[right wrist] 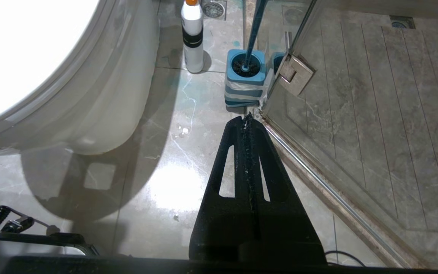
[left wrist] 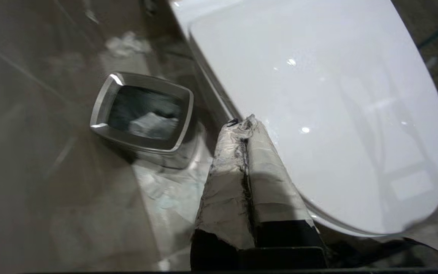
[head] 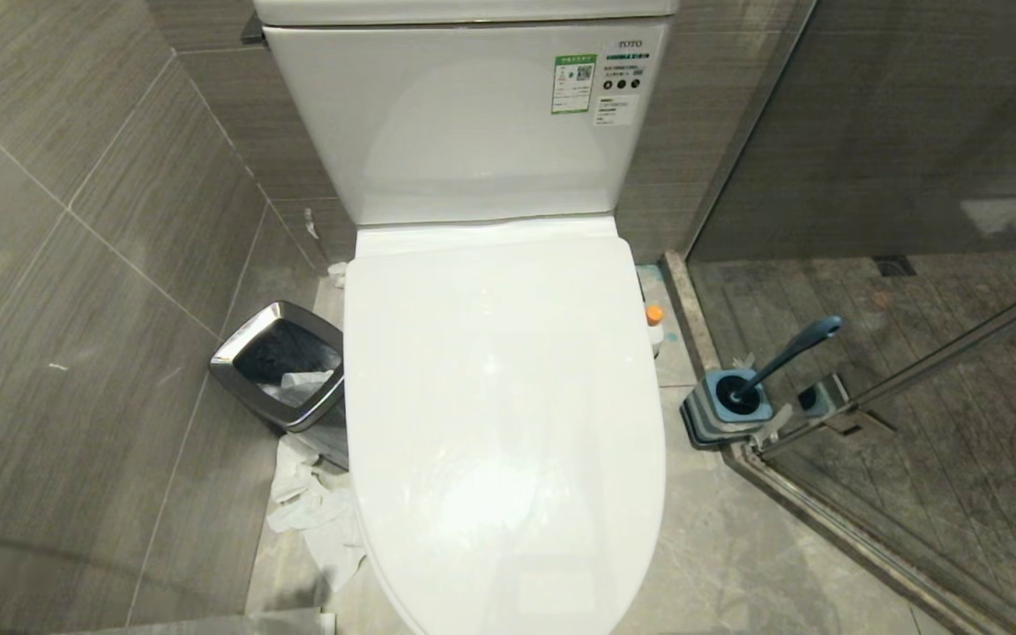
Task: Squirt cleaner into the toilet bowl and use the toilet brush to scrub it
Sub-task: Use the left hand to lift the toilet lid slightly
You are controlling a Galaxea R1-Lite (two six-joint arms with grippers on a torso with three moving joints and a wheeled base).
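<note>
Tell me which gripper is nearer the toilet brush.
Right. The right gripper hangs just short of the toilet brush in its holder; the left gripper is across the toilet, by the bin.

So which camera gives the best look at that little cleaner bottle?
The right wrist view: the cleaner stands whole on the floor beside the toilet bowl. The head view shows only its orange cap peeking past the lid. The left wrist view misses it.
</note>
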